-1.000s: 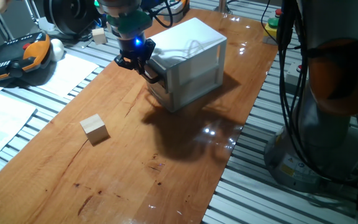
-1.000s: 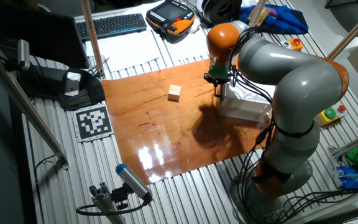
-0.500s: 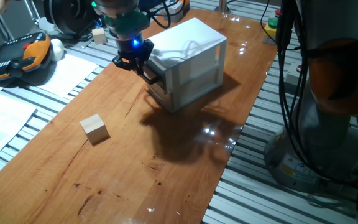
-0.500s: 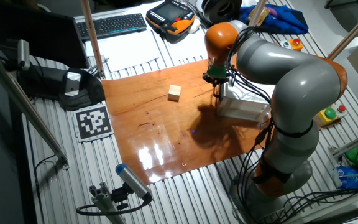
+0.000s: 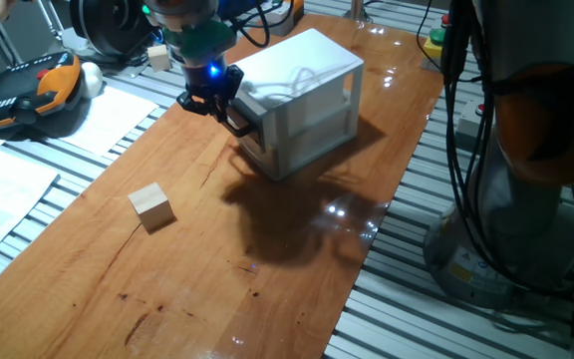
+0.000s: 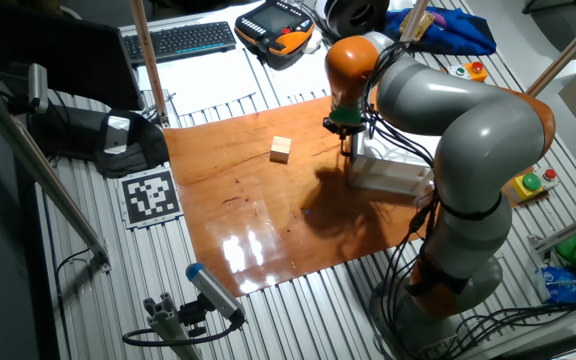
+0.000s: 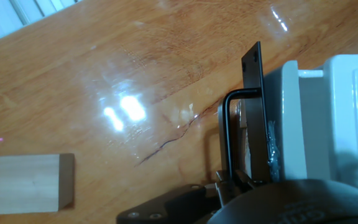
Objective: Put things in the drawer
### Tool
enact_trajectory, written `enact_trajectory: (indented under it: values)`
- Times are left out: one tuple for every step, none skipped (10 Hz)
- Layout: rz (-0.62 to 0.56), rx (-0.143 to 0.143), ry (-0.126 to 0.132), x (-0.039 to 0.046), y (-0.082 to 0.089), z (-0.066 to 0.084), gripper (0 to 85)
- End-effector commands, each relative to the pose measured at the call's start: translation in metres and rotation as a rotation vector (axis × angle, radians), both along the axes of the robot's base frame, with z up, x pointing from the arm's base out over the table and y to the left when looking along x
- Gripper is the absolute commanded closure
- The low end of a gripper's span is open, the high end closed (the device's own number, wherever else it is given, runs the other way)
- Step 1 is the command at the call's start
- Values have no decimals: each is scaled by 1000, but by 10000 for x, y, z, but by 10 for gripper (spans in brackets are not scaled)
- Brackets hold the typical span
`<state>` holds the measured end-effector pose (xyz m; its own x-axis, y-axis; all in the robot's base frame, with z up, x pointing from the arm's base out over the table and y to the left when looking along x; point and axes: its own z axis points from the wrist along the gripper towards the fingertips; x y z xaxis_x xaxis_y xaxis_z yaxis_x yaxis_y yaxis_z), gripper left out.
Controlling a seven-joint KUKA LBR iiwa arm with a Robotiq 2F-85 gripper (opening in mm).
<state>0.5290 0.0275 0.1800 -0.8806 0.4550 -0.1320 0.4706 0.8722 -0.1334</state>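
The small pale wooden cube [image 5: 152,206] lies on the wooden tabletop, well to the left of the white cabinet [image 5: 307,95]. It also shows in the other fixed view [image 6: 282,149] and at the lower left of the hand view [image 7: 33,184]. My gripper [image 5: 231,112] is at the cabinet's front, shut on the black bar handle [image 7: 225,134] of the upper drawer [image 7: 289,118]. The drawer front stands a little out from the cabinet body. The lower drawer is in view below my hand.
An orange-and-black teach pendant [image 5: 28,90] and paper sheets [image 5: 108,115] lie beyond the board's left edge. A similar wooden cube [image 5: 158,57] sits among the clutter at the back. The robot base [image 5: 526,150] stands to the right.
My gripper has moved slightly left, away from the cabinet, with the handle in it, and the upper drawer has come out a little. The cube has not moved.
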Motion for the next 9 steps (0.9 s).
enact_trajectory:
  values:
    - [2,0,0,6,15,3,850]
    - [2,-3,0,12,34,13,850]
    - [3,-5,0,19,49,22,850]
    - [5,-5,1,25,59,26,850]
    - [8,-7,1,29,65,23,850]
    - [8,-5,1,32,70,13,850]
    - [8,-5,1,35,75,1,850]
    - [8,-4,1,41,81,-11,850]
    - [8,-2,0,42,92,-20,850]
